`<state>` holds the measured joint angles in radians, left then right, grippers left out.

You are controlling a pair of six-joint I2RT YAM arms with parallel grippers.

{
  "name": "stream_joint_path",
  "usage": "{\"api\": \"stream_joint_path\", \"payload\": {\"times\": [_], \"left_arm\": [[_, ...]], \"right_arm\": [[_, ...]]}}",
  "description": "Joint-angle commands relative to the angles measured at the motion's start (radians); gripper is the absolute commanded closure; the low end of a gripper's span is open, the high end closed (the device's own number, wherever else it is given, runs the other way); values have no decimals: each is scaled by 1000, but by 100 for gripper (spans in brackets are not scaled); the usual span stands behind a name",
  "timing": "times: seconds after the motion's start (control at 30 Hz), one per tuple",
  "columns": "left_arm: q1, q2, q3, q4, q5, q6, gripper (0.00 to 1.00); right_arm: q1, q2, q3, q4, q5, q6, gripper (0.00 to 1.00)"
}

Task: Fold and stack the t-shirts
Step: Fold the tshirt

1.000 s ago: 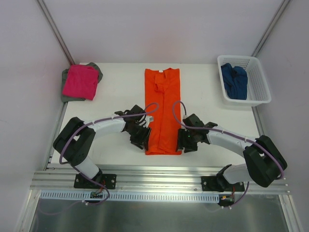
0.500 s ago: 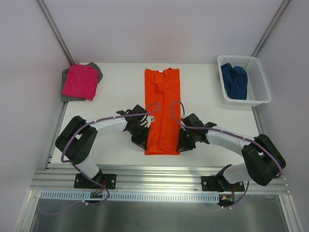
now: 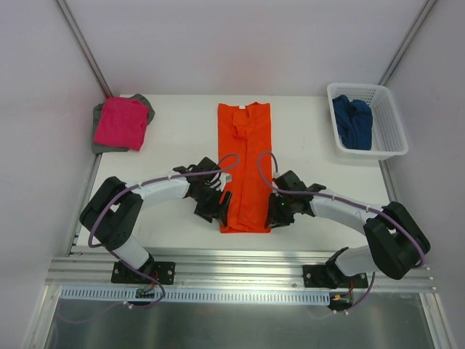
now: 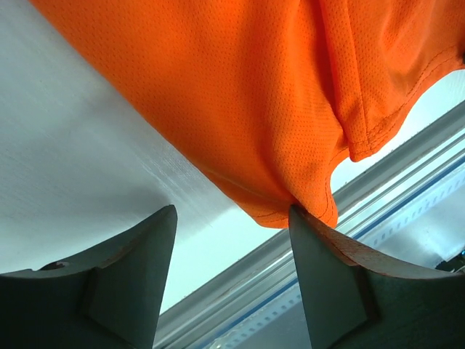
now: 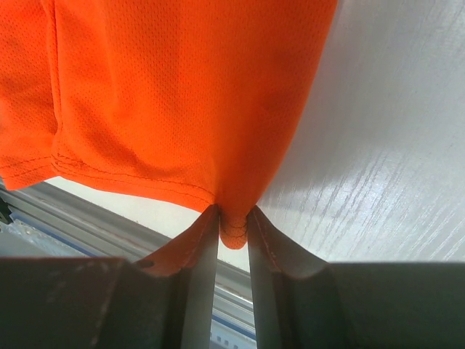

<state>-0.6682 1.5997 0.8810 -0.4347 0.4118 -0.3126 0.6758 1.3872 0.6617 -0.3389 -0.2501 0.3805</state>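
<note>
Orange t-shirt (image 3: pixel 245 167): mesh knit, folded into a long strip at frame centre on the white table (image 3: pixel 174 138).
Magenta t-shirt (image 3: pixel 120 122) on grey t-shirt (image 3: pixel 97 136), upper left.
Dark blue t-shirt (image 3: pixel 352 122) in lattice basket (image 3: pixel 396 125), upper right.
Wrist views only: right gripper (image 5: pixel 232 218) pinches a hem corner; left gripper (image 4: pixel 232 218) gapes, hem touching one finger.

The grey t-shirt (image 3: pixel 147 107) is mostly hidden beneath the magenta t-shirt (image 3: pixel 120 122), the dark blue t-shirt (image 3: pixel 352 122) partly screened by the wall of the white lattice basket (image 3: pixel 393 128), the orange t-shirt (image 4: pixel 240 94) cut off by both wrist views' edges.
</note>
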Motion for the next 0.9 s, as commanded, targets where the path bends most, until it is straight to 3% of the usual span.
{"api": "stream_joint_path", "payload": {"times": [0.0, 0.27, 0.4, 0.67, 0.83, 0.87], "left_arm": [[-7, -20, -7, -18, 13, -14, 37], [25, -9, -30, 7, 120, -26, 48], [71, 43, -42, 31, 176, -43, 46], [75, 91, -27, 60, 245, -42, 56], [75, 98, -25, 77, 272, -39, 66], [75, 95, -27, 76, 274, -37, 76]], "right_arm": [[-4, -2, -2, 14, 2, -5, 73], [-5, -11, 1, 9, 11, -8, 72], [-7, -8, -1, 12, 12, -6, 72], [-13, -4, 3, 11, 18, -6, 71], [-15, 3, 9, 12, 15, -6, 72], [-15, 6, 7, 14, 15, -8, 72]]}}
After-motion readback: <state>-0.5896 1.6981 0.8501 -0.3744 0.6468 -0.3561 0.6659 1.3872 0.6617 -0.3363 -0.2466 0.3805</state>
